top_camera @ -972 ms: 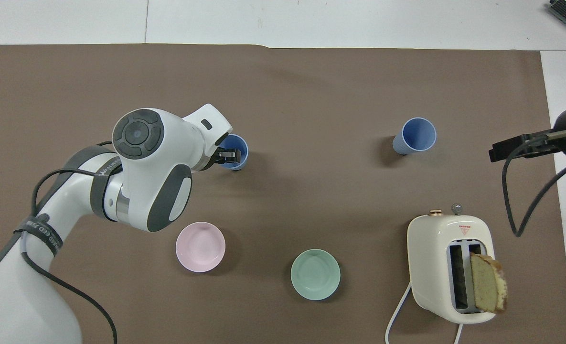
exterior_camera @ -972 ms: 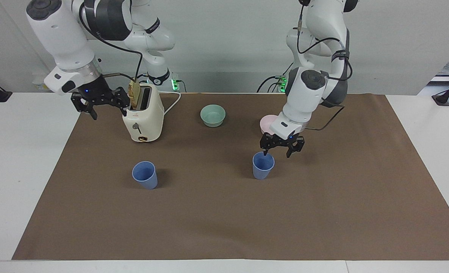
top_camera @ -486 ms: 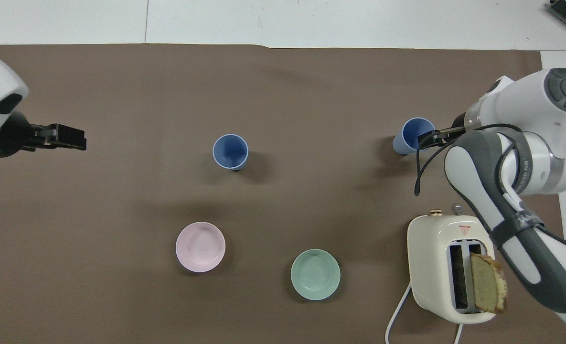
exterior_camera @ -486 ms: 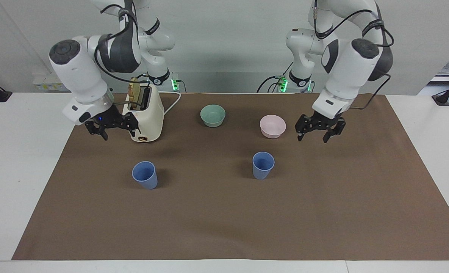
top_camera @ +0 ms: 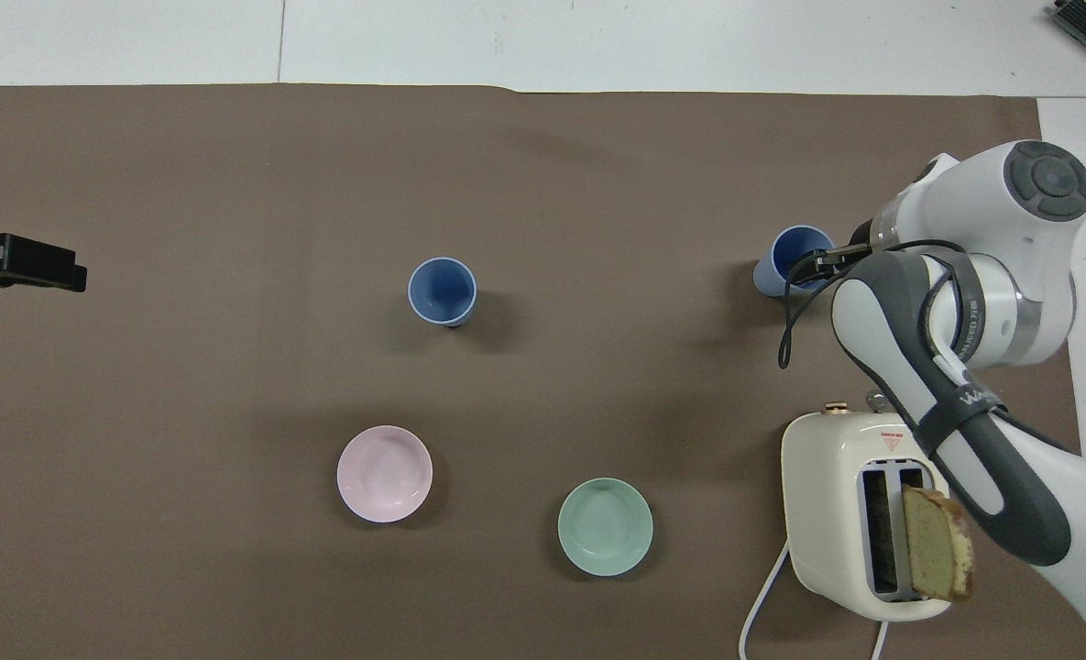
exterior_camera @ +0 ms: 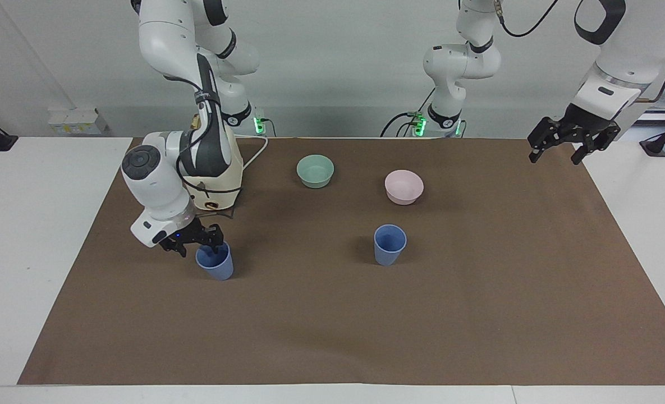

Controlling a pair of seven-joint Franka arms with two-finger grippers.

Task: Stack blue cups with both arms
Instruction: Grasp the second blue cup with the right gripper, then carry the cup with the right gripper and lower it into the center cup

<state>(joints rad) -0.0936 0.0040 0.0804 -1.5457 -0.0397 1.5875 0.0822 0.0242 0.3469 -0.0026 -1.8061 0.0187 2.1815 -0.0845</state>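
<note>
Two blue cups stand upright and apart on the brown mat. One cup (exterior_camera: 215, 268) (top_camera: 795, 258) is toward the right arm's end, and the other cup (exterior_camera: 389, 248) (top_camera: 442, 291) is near the middle. My right gripper (exterior_camera: 197, 247) is open and low at the first cup's rim. One of its fingers (top_camera: 822, 261) sits over the rim, and the other is beside the cup on the right arm's end side. My left gripper (exterior_camera: 556, 152) (top_camera: 20, 266) is open and empty, raised over the mat's edge at the left arm's end.
A cream toaster (exterior_camera: 220, 185) (top_camera: 836, 513) with a bread slice (top_camera: 937, 543) in one slot stands nearer to the robots than the first cup. A mint-green bowl (exterior_camera: 315, 170) (top_camera: 605, 526) and a pink bowl (exterior_camera: 403, 187) (top_camera: 384, 473) sit nearer to the robots than the middle cup.
My right gripper has come down from higher up and a little to the side to the cup's rim. My left gripper has left the middle cup, rising and moving out to the mat's edge. Both cups are unmoved.
</note>
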